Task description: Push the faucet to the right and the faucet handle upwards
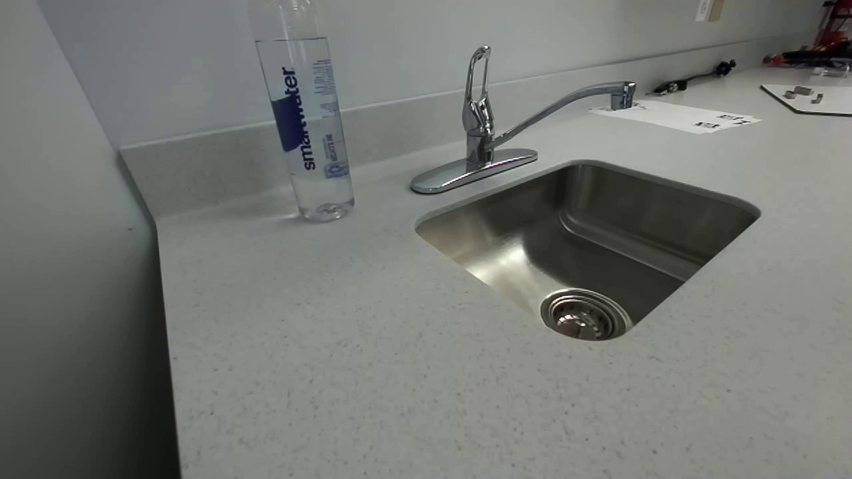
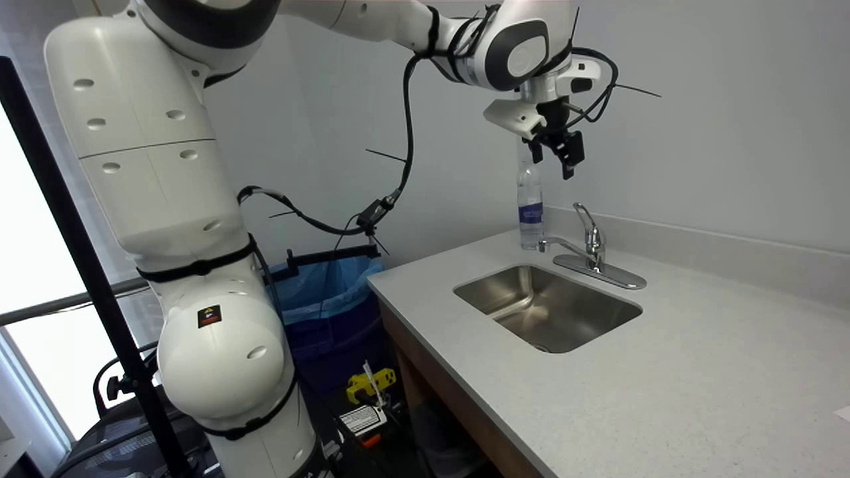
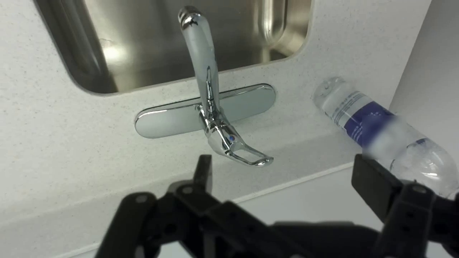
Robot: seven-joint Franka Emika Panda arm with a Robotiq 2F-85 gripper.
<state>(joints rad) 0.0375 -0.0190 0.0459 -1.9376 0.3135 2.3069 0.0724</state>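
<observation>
The chrome faucet has a long spout (image 1: 559,110) and a loop-shaped handle (image 1: 479,93). In an exterior view the handle (image 2: 588,222) stands up above the base and the spout (image 2: 564,248) points left. In the wrist view the spout (image 3: 201,50) reaches over the sink (image 3: 154,39), and the handle (image 3: 247,152) tilts toward the lower right. My gripper (image 2: 552,162) is high above the faucet, apart from it. In the wrist view the gripper (image 3: 282,160) is open and empty, its fingers wide apart below and to the right of the handle. The gripper is out of view in an exterior view.
A tall clear water bottle (image 1: 306,126) stands beside the faucet; it also shows in an exterior view (image 2: 530,212) and close to a finger in the wrist view (image 3: 339,104). The wall and backsplash (image 1: 393,133) are right behind the faucet. White paper (image 1: 679,118) lies farther along the counter.
</observation>
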